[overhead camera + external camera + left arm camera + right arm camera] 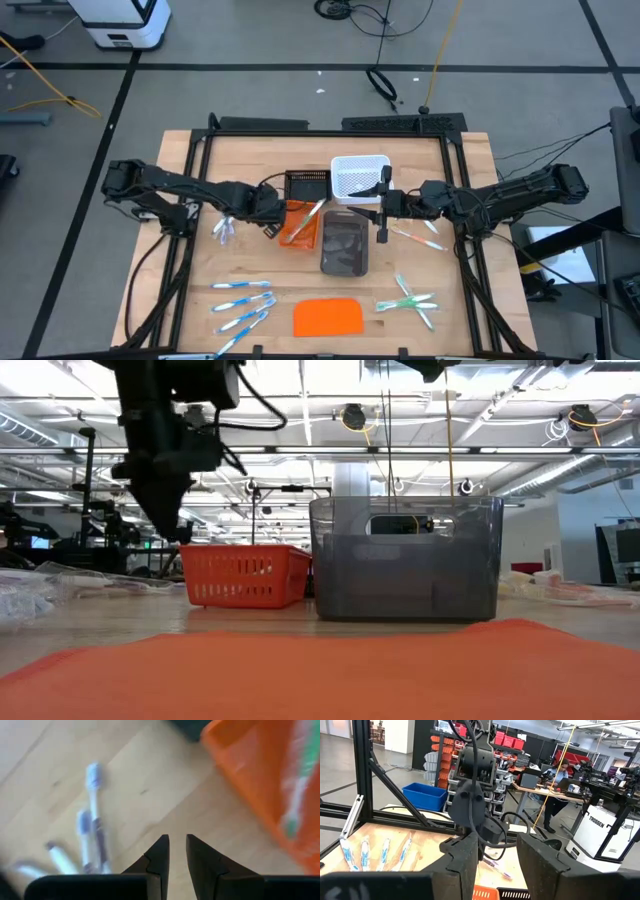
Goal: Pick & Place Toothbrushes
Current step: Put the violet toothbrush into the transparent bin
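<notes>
My left gripper hangs over bare wood between the pale grey toothbrushes and the orange tray. Its fingers are a narrow gap apart and hold nothing. A green and white toothbrush leans in the orange tray, and it also shows in the left wrist view. The pale grey toothbrushes lie flat on the table. My right gripper hovers open between the white tray and the grey tray. Blue toothbrushes, green toothbrushes and pink toothbrushes lie on the wood.
A black tray stands behind the orange one. A flat orange slab lies at the near edge and fills the bottom of the low view. A black frame rings the table. A person sits in the room beyond.
</notes>
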